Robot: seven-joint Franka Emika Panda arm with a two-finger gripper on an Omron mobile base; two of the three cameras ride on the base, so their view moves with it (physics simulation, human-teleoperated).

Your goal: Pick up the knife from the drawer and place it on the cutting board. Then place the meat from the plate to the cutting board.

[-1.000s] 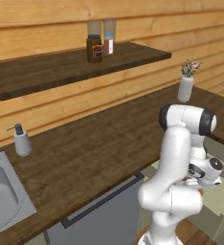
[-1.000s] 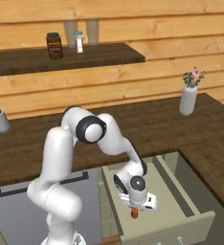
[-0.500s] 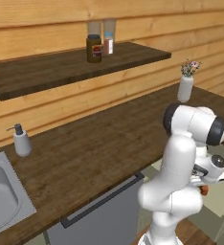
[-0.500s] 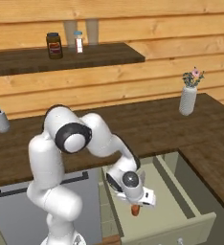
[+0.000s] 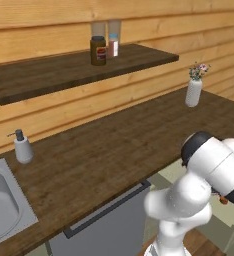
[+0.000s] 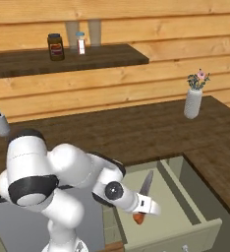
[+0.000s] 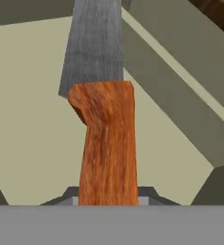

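My gripper is shut on the knife and holds it over the open sage-green drawer. The grey blade points up and away, and the orange-brown wooden handle sits between my fingertips. Behind the blade in the hand view lie the drawer's pale floor and its side wall. In the left base view, a bit of the orange handle peeks out beside the arm, above the drawer. The cutting board, the plate and the meat are out of view.
A white vase with flowers stands on the dark wooden counter behind the drawer. A soap dispenser is next to the sink. The wall shelf carries a dark jar and shakers. The grey dishwasher front is left of the drawer.
The arm has folded, its shoulder swinging left and nearer the cameras. The knife stays in the gripper, and its blade now stands up over the drawer.
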